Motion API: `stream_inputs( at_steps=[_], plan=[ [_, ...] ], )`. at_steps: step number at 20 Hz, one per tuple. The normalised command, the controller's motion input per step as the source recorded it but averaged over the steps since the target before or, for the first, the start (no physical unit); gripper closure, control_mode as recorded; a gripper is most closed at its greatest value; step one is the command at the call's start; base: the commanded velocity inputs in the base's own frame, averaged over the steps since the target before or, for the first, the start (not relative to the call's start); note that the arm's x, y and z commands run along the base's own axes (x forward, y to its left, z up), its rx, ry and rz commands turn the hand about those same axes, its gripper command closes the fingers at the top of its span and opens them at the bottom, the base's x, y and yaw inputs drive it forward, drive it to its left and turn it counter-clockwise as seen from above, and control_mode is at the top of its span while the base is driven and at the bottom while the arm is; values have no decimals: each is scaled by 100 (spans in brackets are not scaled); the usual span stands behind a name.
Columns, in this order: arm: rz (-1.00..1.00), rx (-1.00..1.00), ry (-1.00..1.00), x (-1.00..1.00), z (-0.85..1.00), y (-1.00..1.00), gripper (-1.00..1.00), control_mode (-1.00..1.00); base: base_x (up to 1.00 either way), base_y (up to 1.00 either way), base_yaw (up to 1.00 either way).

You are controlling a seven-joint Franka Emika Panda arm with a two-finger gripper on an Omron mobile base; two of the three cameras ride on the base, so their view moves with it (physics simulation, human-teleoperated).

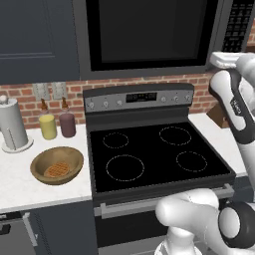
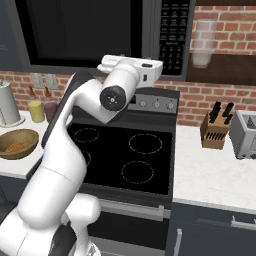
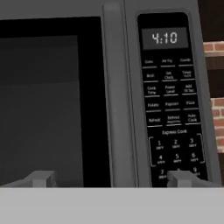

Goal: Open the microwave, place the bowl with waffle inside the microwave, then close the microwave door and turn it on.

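**Gripper facing the shut microwave door**

The microwave [image 1: 149, 35] hangs above the stove [image 1: 154, 154], its microwave door [image 3: 52, 100] shut; the bar handle [image 3: 116, 96] stands just left of the keypad [image 3: 173, 109]. The gripper [image 3: 111, 178] is spread wide and empty before the handle. The bowl [image 1: 57, 165] holds the waffle [image 1: 56, 171] on the counter [image 1: 20, 184] left of the stove, near two jars [image 1: 57, 124].

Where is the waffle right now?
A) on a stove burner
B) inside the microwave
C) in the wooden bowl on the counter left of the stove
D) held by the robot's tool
C: the waffle lies in the bowl on the counter, beside the stove.
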Motion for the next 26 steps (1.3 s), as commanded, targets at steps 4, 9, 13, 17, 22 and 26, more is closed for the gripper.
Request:
stream_inputs(
  at_steps=[4,9,13,17,22,26],
  plan=[
    [-5,0,0,39,0,0,-100,-100,0,0,0],
    [-1,0,-6,34,1,-3,-100,-100,0,0,0],
    [1,4,-18,13,13,-28,-100,-100,0,0,0],
    [2,3,-20,5,11,-18,-100,-100,0,0,0],
    [0,0,-10,3,6,-6,-100,-100,0,0,0],
    [0,0,0,1,11,0,-100,-100,0,0,0]
  ],
)
